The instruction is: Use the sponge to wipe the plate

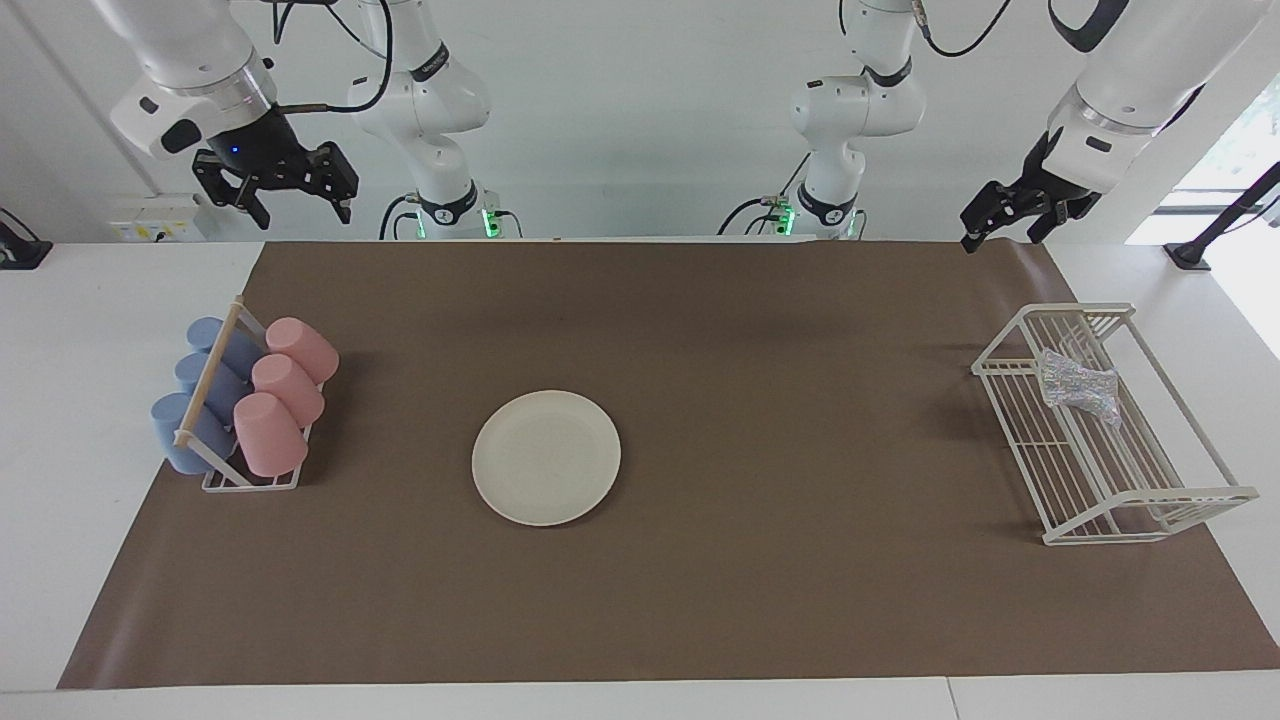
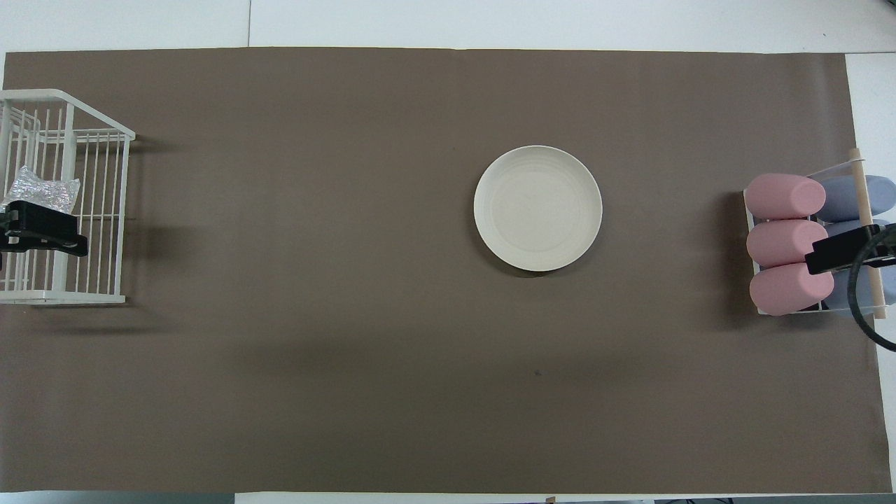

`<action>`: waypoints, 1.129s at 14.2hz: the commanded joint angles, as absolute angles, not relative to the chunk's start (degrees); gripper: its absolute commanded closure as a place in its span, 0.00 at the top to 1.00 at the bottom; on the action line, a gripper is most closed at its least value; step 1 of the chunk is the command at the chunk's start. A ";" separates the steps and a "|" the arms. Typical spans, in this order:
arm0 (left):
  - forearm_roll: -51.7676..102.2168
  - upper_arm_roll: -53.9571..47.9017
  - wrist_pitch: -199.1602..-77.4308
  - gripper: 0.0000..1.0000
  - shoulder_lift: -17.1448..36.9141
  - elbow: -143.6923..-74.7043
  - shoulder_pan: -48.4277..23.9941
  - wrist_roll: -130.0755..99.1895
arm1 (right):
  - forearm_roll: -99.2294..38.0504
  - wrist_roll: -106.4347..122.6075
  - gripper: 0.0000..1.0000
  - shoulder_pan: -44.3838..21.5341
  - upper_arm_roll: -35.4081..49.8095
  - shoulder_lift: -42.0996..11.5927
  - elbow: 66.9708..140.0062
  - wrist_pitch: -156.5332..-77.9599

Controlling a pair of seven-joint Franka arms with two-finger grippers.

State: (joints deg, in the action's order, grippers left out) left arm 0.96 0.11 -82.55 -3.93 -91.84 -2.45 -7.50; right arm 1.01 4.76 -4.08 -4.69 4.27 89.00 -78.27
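Observation:
The cream-white plate lies flat on the brown mat near the table's middle, a little toward the right arm's end. The silvery, wrinkly sponge rests inside a white wire rack at the left arm's end. My left gripper hangs open and empty, raised high about midway between the mat's long edges, by the rack and clear of the sponge. My right gripper is open, empty and raised at its own end.
A small white holder with a wooden bar at the right arm's end carries three pink cups and three blue cups lying on their sides. The brown mat covers most of the white table.

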 commanded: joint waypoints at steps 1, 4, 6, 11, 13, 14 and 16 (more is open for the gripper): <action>1.85 0.18 -83.41 1.00 -5.27 -93.52 -2.28 -7.91 | 1.58 5.98 1.00 -3.34 -4.22 5.80 90.79 -79.01; 1.85 0.26 -83.50 1.00 -5.27 -93.34 -2.20 -7.91 | 1.58 5.98 1.00 -3.34 -4.22 5.71 90.79 -79.10; 1.85 0.35 -83.32 1.00 -5.36 -93.51 -2.02 -8.08 | 1.58 5.80 1.00 -3.51 -4.22 5.71 90.70 -79.19; 1.41 0.44 -85.86 1.00 -5.19 -93.69 -2.55 -12.81 | 1.58 5.36 1.00 -3.08 -4.39 5.54 90.62 -80.07; -1.99 -0.08 -86.57 1.00 -4.14 -93.69 -2.99 -16.43 | 1.84 2.74 1.00 -2.99 -4.48 5.54 90.62 -80.16; -5.50 -0.09 -86.83 1.00 -3.43 -94.30 -4.21 -16.44 | 1.85 0.64 1.00 -2.99 -4.48 5.45 90.62 -81.11; -14.45 -0.09 -87.79 1.00 -0.02 -94.48 -7.11 -16.61 | 1.93 -2.53 1.00 -3.08 -4.48 5.45 90.79 -83.40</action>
